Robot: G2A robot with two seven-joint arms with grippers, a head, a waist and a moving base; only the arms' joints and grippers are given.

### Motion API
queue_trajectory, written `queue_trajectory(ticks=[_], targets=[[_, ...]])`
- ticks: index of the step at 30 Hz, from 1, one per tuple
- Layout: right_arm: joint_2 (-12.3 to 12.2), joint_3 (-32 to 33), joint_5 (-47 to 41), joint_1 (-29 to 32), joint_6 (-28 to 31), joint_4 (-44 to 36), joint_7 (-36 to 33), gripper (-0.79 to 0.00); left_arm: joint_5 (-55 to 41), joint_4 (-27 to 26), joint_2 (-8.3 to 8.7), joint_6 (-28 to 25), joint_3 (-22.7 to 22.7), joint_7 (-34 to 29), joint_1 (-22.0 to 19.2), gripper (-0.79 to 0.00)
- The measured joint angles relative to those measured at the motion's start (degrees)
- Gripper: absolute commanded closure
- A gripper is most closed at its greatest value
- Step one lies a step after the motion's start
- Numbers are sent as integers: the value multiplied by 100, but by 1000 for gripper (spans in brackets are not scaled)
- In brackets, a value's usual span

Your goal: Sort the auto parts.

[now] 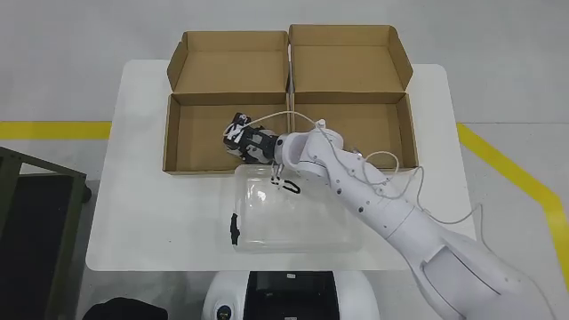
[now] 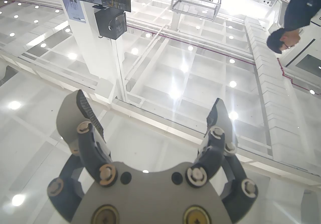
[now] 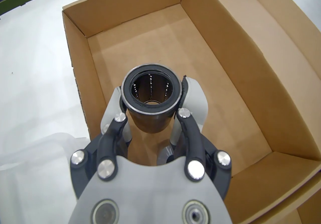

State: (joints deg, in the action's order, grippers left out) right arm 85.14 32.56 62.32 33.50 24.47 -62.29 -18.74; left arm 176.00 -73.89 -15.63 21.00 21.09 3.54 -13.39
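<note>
One dark metal cylinder with a hollow bore lined by rows of tiny steel balls (image 3: 148,122) sits pinched in the right gripper (image 3: 153,89), whose two pale fingers (image 3: 198,102) press on opposite sides of its round wall. The open end ring faces back toward the wrist, so the long axis runs across the line of the pinch rather than along it. Just beyond the fingertips lies the bare floor of the left brown cardboard box (image 3: 213,34), its walls well apart from the part on either side. From above, that same gripper (image 1: 238,133) hangs inside the box's (image 1: 191,138) outline, toward the corner nearest the arm. Behind the hand, nearer the robot, is a clear plastic tray (image 1: 302,231) with one small black piece (image 1: 234,228) at its edge. To the hand's right stands the second cardboard box (image 1: 382,129), both boxes resting on the white table (image 1: 147,204). The left gripper (image 2: 150,107) points up at the ceiling, fingers spread wide with nothing between them. The right arm is plainly the one placed to act. What the next move seems to need is only letting go. Released from height, a round part like this could tip and roll.
</note>
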Motion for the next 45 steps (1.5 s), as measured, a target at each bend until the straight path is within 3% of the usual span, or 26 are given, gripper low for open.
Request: queue_trajectory(ticks=[10,13,14,16,24,34,45], targets=[[113,37,89,-60,102,202,-26,-382,0,0,0,0,0,0,0,-785],[131,93,41,-51,134,248,-41,-489,0,0,0,0,0,0,0,-785],[135,119,38,-51,143,251,-40,-573,0,0,0,0,0,0,0,-785],[137,163,39,-46,145,233,-38,-646,0,0,0,0,0,0,0,-785],[45,578,139,53,122,-326,118,-785,0,0,0,0,0,0,0,-785],[-324,1607,520,708,162,-2043,-272,-785,0,0,0,0,0,0,0,-785],[-765,3018,711,2116,736,-3916,-864,-785,0,0,0,0,0,0,0,-785]])
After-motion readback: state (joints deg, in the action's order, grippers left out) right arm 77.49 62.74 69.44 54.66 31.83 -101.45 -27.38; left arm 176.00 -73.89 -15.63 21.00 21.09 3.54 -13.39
